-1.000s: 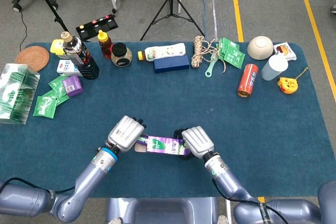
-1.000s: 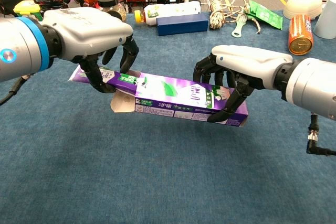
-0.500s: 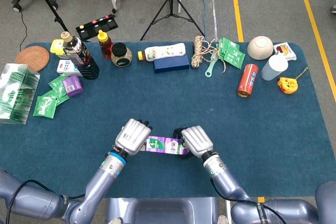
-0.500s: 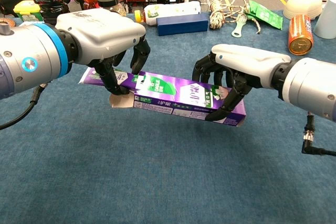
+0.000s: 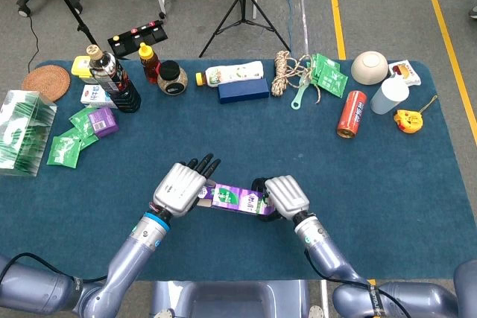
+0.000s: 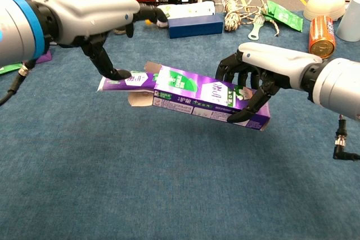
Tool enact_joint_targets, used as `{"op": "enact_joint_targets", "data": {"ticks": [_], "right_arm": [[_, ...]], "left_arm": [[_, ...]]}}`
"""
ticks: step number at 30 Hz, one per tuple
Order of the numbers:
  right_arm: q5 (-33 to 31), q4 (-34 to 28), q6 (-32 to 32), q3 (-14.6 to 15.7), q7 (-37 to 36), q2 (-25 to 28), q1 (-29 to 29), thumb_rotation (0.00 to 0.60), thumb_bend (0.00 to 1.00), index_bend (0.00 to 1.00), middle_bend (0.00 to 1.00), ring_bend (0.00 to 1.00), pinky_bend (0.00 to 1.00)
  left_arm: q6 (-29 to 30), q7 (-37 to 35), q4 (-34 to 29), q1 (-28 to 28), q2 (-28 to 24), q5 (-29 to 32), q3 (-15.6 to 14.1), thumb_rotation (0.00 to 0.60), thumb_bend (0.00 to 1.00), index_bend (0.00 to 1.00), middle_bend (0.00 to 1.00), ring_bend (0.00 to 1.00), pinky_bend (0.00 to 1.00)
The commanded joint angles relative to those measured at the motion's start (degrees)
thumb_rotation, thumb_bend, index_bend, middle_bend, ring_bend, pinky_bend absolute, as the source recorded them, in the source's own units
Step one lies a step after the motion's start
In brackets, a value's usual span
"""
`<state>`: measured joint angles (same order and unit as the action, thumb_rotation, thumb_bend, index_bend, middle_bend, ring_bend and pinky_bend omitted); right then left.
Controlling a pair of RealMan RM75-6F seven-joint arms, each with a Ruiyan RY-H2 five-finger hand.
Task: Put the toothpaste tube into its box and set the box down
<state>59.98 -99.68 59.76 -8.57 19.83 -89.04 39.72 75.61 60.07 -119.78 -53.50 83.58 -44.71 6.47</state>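
The box [image 6: 205, 96] lies lengthwise across mid-frame, gripped by the right hand [image 6: 256, 80]; the tube [image 6: 121, 81] juts left, the spread, empty left hand [image 6: 93, 12] touching it.

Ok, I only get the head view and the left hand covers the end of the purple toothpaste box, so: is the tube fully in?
Observer: No. In the chest view the purple toothpaste tube sticks out of the left end of the purple cardboard box.
Operator: Is the left hand gripping it?
Observer: No grip that I can see. One dark fingertip of the left hand seems to touch the tube's end, and the other fingers are stretched out above.
Operator: Is the box on the table?
Observer: No, the right hand holds it clear of the blue table cloth, with the flaps at its left end open.
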Motion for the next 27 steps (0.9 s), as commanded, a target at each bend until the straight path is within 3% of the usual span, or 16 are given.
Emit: {"op": "enact_joint_targets", "data": {"ticks": [1,7,13,20,21,22,27], "right_arm": [[1.75,1.55,-0.51,-0.05,-3.17,0.73,-0.74,0.600,0.39,0.48,0.51,0.51,0.59],[8.51,5.04,-1.07,-0.82,-15.78,2.18,-2.40,0.600,0.41,0.49,0.51,0.51,0.59],[17.00,12.33,3.38,-1.99,-32.57,0.08,-4.49,0.600,0.43,0.49,0.51,0.51,0.59],[22.49,20.71,8.49,-3.11,-42.90,-4.20,-4.62,0.600,0.44,0.49,0.52,0.51,0.59],[20.36,24.40,8.97,-4.38,-47.57,-4.01,-5.75,0.600,0.43,0.49,0.52,0.51,0.59],[23.14,23.63,9.79,-3.56,-47.65,-5.47,-4.84,0.600,0.43,0.49,0.52,0.51,0.59],[23.02,24.15,10.98,-5.03,-46.60,-7.34,-4.09,0.600,0.44,0.50,0.52,0.51,0.59]], "left_arm": [[0.08,-2.60,-2.11,0.68,-2.91,-1.05,1.29,0.600,0.27,0.03,0.08,0.24,0.50],[-0.79,-10.62,-5.42,3.15,-11.75,-2.94,4.08,0.600,0.27,0.03,0.08,0.24,0.50],[-3.50,-20.88,-3.92,7.12,-21.22,-5.81,4.70,0.600,0.27,0.03,0.08,0.24,0.50],[-7.39,-29.14,-0.70,9.53,-26.14,-7.87,4.72,0.600,0.27,0.03,0.08,0.24,0.50],[-7.78,-29.96,-0.30,9.74,-26.49,-8.08,4.75,0.600,0.27,0.03,0.08,0.24,0.50],[-8.08,-30.49,-0.12,9.83,-26.70,-8.28,4.79,0.600,0.27,0.03,0.08,0.24,0.50],[-8.84,-32.23,0.41,10.16,-27.49,-9.02,5.15,0.600,0.27,0.03,0.08,0.24,0.50]]}}
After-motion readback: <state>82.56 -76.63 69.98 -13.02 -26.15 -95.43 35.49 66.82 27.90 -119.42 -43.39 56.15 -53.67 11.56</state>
